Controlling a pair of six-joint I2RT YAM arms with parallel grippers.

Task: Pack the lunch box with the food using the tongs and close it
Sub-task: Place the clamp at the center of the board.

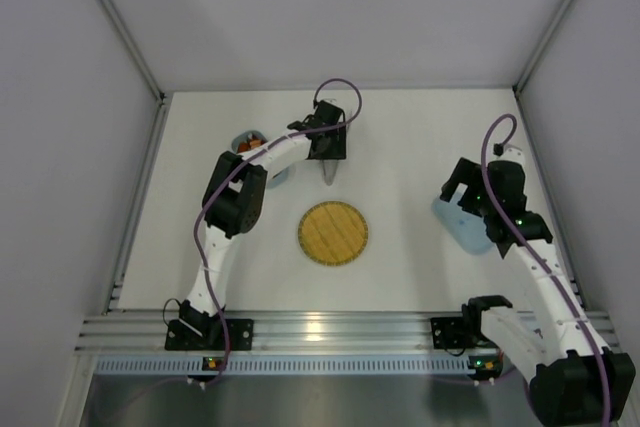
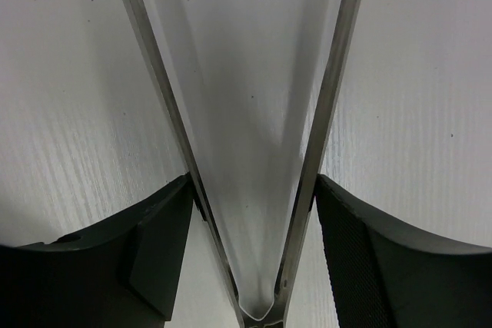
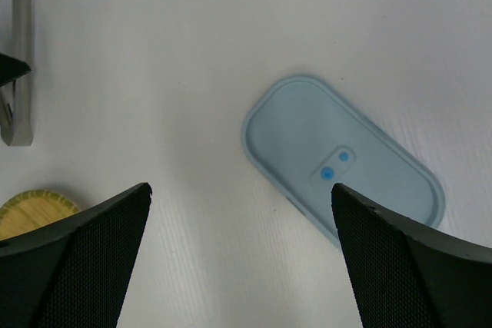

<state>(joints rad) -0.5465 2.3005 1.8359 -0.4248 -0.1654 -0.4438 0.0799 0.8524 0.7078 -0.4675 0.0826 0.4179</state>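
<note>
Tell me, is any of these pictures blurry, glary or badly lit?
Top view: even light, with one bright glare patch on the metal rail. Left wrist view: the tongs fill the frame very close up, a grey shadow between their two strips. Right wrist view: the blue lid is sharp; the dark pincer fingers look slightly soft.

Top external: high at six o'clock, facing down over the whole table [image 1: 420,137]. Left wrist: very close, along the tongs [image 2: 327,113]. Right wrist: near above the lid [image 3: 342,151]; shared with top external, tongs at ten o'clock, plate [image 3: 34,207] at eight.
</note>
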